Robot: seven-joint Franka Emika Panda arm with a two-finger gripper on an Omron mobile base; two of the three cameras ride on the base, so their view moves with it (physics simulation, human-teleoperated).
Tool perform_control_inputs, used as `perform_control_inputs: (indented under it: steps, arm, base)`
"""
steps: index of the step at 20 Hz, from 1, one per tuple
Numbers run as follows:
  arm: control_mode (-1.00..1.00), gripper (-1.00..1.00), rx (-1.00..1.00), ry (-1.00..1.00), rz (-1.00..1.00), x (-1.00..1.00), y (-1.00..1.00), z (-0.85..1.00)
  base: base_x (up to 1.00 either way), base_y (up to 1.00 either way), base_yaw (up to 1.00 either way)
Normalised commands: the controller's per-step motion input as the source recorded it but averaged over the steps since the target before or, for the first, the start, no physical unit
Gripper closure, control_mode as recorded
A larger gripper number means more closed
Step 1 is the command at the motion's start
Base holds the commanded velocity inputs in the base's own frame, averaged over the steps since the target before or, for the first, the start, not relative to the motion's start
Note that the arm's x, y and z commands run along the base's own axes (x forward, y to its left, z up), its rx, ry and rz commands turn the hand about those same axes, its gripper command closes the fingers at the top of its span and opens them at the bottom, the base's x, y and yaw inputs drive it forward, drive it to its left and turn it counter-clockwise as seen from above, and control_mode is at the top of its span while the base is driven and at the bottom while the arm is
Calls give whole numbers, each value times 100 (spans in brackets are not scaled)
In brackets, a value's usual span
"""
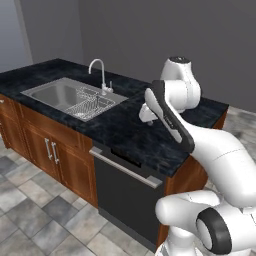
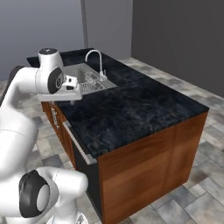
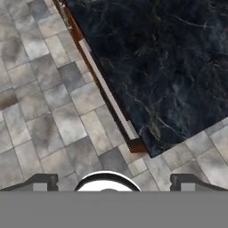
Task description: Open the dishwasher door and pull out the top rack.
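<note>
Overhead, the white arm's two-finger gripper (image 3: 110,180) hangs above the black marble countertop (image 1: 125,125) with its dark fingertips (image 3: 42,181) spread wide and released, grasping nothing. Below the counter's front edge sits the flat dark grey-black dishwasher door (image 1: 122,195), shut, its long silver bar handle (image 1: 125,167) running along the top — brown wooden cabinet doors (image 1: 55,155) flank it on one side. Farther along the counter lie a steel sink basin (image 1: 70,97) and a curved tap (image 1: 100,72), well apart from the gripper — grey tiled floor (image 1: 35,215) lies open before the door.
</note>
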Motion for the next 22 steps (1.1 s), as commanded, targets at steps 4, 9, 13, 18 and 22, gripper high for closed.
perform_control_inputs:
  steps: [4,9,13,18,22]
  arm:
    - [-100,-100,-17,0,2,0,82,-9]
    - [-100,-100,-15,0,0,0,69,-16]
    - [-100,-100,-12,0,1,0,54,-20]
    - [-100,-100,-12,0,0,0,53,-28]
    - [-100,-100,-11,0,0,0,44,-30]
  base:
    - [0,0,0]
    - [0,0,0]
    - [0,0,0]
    - [0,0,0]
    - [0,0,0]
